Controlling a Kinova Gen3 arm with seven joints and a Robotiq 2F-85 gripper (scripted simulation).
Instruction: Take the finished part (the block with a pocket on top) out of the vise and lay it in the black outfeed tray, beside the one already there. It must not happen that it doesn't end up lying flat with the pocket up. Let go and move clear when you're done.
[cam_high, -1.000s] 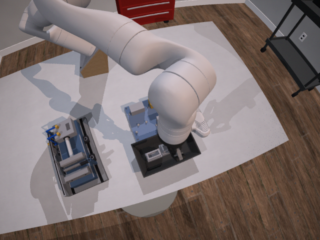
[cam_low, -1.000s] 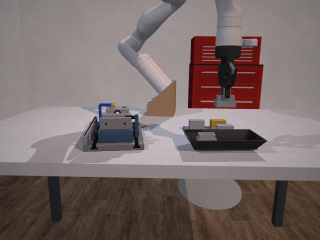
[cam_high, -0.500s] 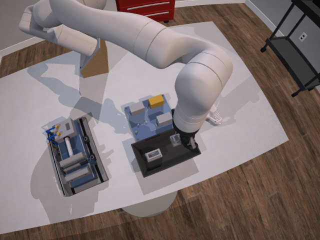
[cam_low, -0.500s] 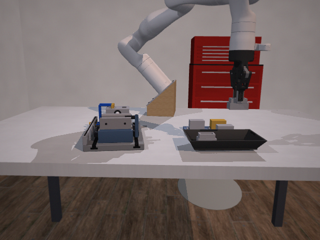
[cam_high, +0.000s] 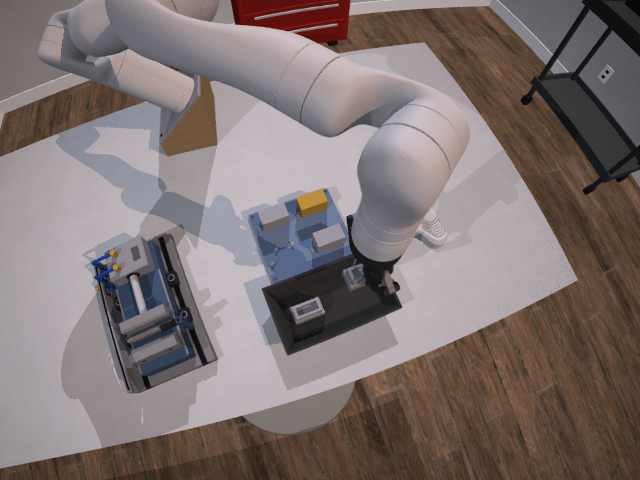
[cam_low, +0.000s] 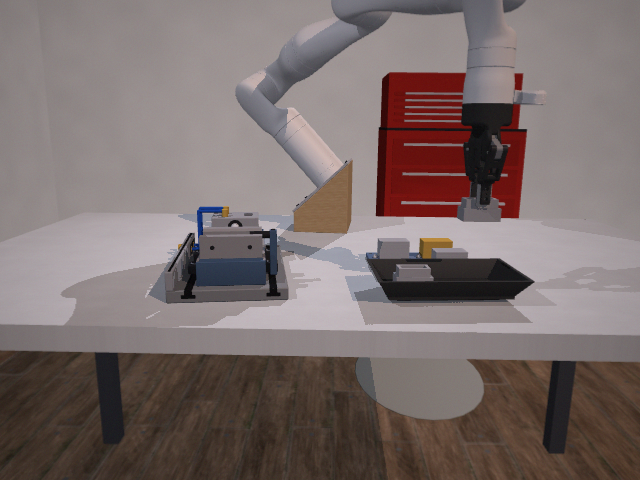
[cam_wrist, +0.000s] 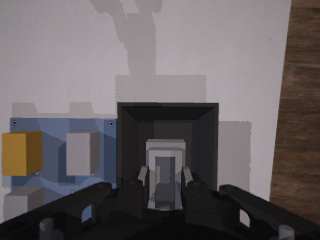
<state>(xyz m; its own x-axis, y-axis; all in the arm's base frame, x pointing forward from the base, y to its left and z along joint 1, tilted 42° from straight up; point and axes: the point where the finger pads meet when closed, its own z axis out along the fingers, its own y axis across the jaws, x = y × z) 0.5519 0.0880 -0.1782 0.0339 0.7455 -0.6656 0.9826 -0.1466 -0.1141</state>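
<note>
Gripper points straight down, clamped on finished part, part hanging well above table. Black outfeed tray below fingers, slightly left. Second pocketed block in tray, down-left of fingers. Vise far left, lower. Red tool chest behind fingers.

Smooth white jointed arm (thin seam lines), black gripper
</note>
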